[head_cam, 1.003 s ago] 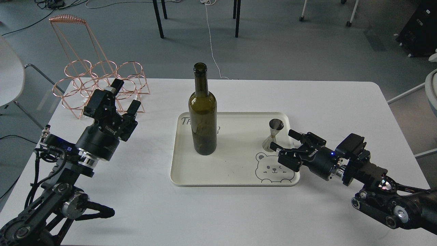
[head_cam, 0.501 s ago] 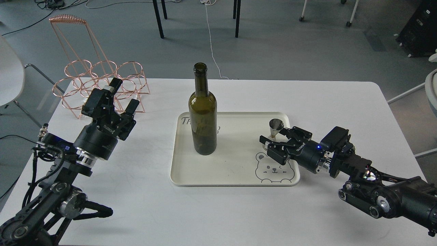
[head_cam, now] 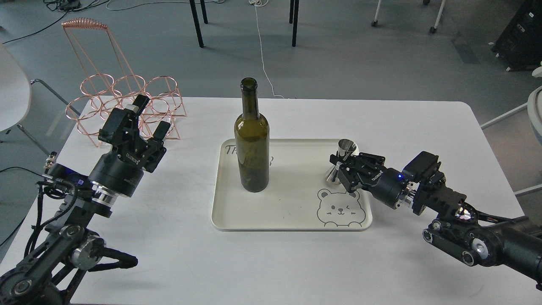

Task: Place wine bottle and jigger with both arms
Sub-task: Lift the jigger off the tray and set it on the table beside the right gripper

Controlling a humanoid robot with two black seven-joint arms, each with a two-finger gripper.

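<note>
1. The white table (head_cam: 296, 262) fills most of the frame, its far edge running across the upper middle
2. The cream tray (head_cam: 292, 212) lies in the centre of the frame on the table, with a bear drawing at its lower right corner
3. The left arm comes up from the lower left corner; the left gripper (head_cam: 144, 120) sits in the upper left part of the frame, its two fingers spread apart with nothing between them, well to the left of the tray and clear of the bottle
4. The right arm comes in from the lower right corner and reaches toward the centre right; the right gripper (head_cam: 338, 167) lies low over the tray's right part, its fingers closed in around the narrow waist of the jigger
5. The copper wire rack (head_cam: 123, 97) stands at the upper left of the frame on the table's far left corner, just behind the left gripper
6. The wine bottle (head_cam: 251, 148) stands upright on the left part of the tray, at the centre of the frame, with its neck reaching up past the table's far edge; it is well apart from both grippers
7. The jigger (head_cam: 345, 150) is at the tray's upper right corner, tilted, its open upper cone showing above the right gripper's fingers and its lower cone near the tray surface; whether the base touches the tray cannot be told
</note>
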